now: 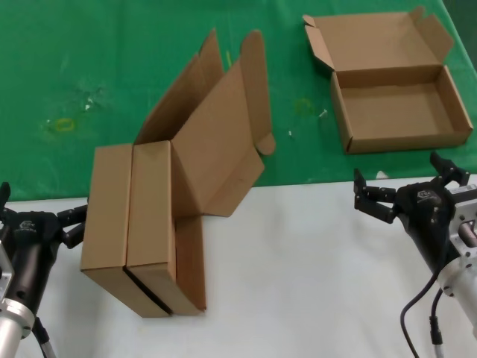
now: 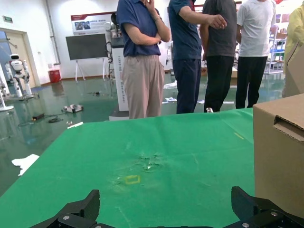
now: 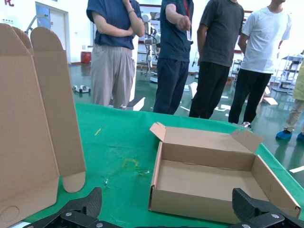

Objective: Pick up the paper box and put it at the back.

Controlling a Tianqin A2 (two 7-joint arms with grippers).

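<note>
A cluster of brown paper boxes stands on edge at the left, straddling the white tabletop and the green cloth. The one on its right side has its lid swung open and raised. Another paper box lies open and flat on the green cloth at the back, far right. My left gripper hovers open and empty just left of the cluster, whose side fills one edge of the left wrist view. My right gripper is open and empty just in front of the flat box.
The white tabletop spreads across the front between the two arms. The green cloth carries yellowish stains. Several people stand beyond the table's far edge. The raised lid looms beside the right wrist camera.
</note>
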